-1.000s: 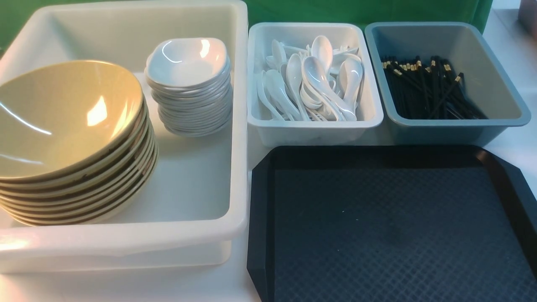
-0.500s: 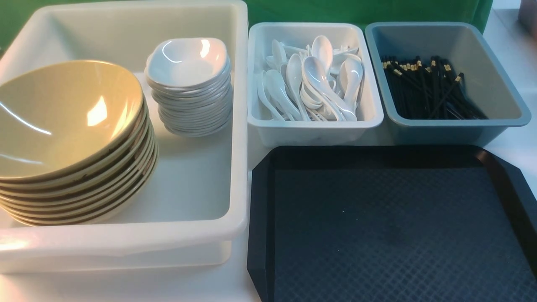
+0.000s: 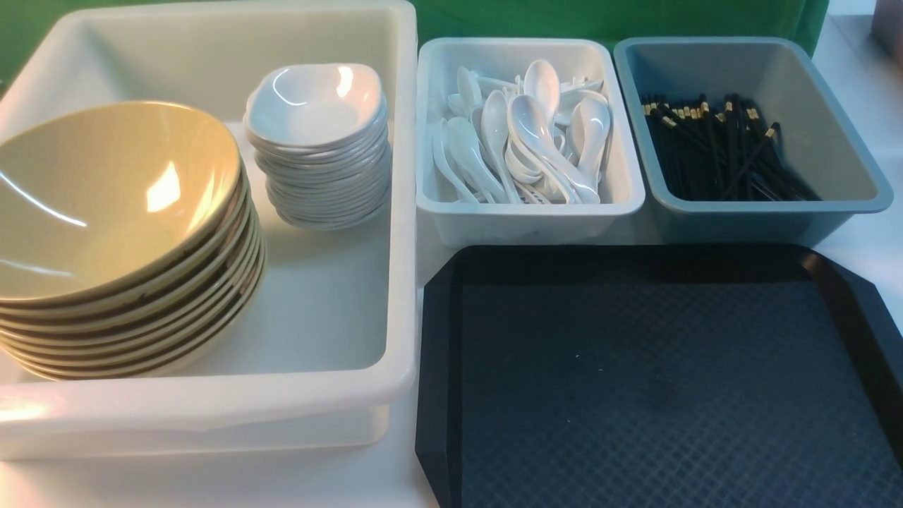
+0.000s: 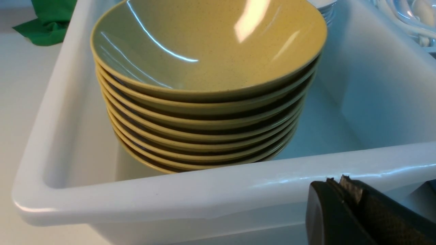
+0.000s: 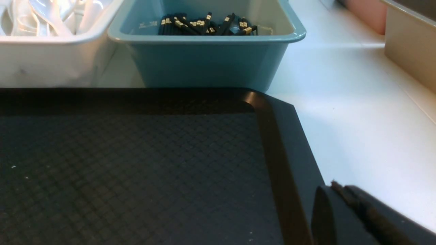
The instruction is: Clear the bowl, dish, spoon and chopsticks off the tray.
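1. Front view: the black tray at lower right looks bare. The olive-tan bowl tops a stack at left inside the big white tub, the white dish tops its own stack behind, spoons fill the small white tub at upper centre, and chopsticks lie in the grey-blue tub at upper right. Neither arm shows, and clearing looks finished.

2. Left wrist view: the left gripper, lower right, sits with jaws together, holding nothing, just outside the tub's near wall. Any forward nudge could bump that wall and shake the leaning bowl stack.

3. Right wrist view: the right gripper, lower right, is nearly closed and sits over the tray's rim, which a careless drop could clip.
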`<state>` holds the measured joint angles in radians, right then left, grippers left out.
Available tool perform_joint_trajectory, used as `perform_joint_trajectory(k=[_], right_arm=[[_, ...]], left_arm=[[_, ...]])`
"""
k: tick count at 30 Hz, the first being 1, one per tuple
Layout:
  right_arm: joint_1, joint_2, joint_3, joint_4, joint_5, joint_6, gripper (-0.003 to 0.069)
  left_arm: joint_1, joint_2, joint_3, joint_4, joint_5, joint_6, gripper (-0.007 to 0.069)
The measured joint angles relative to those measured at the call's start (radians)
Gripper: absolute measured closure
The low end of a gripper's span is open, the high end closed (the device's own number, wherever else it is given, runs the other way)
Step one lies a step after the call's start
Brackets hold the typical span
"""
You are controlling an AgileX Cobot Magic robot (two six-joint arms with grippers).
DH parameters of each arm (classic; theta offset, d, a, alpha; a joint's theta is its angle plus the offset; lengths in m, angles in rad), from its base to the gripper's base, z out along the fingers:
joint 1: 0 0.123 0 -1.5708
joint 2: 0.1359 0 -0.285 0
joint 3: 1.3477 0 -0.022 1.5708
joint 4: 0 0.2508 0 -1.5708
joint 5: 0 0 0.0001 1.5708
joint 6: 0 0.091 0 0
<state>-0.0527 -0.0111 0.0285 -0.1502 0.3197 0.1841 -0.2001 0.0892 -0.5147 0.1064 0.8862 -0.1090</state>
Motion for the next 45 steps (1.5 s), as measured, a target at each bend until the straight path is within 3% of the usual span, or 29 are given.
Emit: perform_joint_trajectory(k=[10, 16, 22, 27, 35, 45], right_arm=[[0.000, 0.000, 0.000, 0.000, 0.000, 0.000, 0.0615], [-0.001, 0.000, 0.000, 0.000, 0.000, 0.000, 0.0614], [-0.001, 0.000, 0.000, 0.000, 0.000, 0.000, 0.0614], [-0.001, 0.000, 0.000, 0.000, 0.000, 0.000, 0.0614], [-0.001, -0.001, 0.000, 0.000, 0.000, 0.000, 0.0610], [-0.001, -0.001, 0.000, 0.000, 0.000, 0.000, 0.0601]], left_arm=[[0.000, 0.000, 0.051, -0.044, -0.054, 0.000, 0.0636], [0.086, 0.000, 0.296, -0.106, -0.523, 0.000, 0.0636], [0.229, -0.019, 0.520, -0.095, -0.832, 0.000, 0.0636], [0.273, -0.093, 0.540, -0.091, -0.776, 0.039, 0.0636], [0.233, -0.100, 0.540, -0.090, -0.583, 0.109, 0.0636], [0.256, -0.101, 0.540, -0.087, -0.578, 0.109, 0.0636]])
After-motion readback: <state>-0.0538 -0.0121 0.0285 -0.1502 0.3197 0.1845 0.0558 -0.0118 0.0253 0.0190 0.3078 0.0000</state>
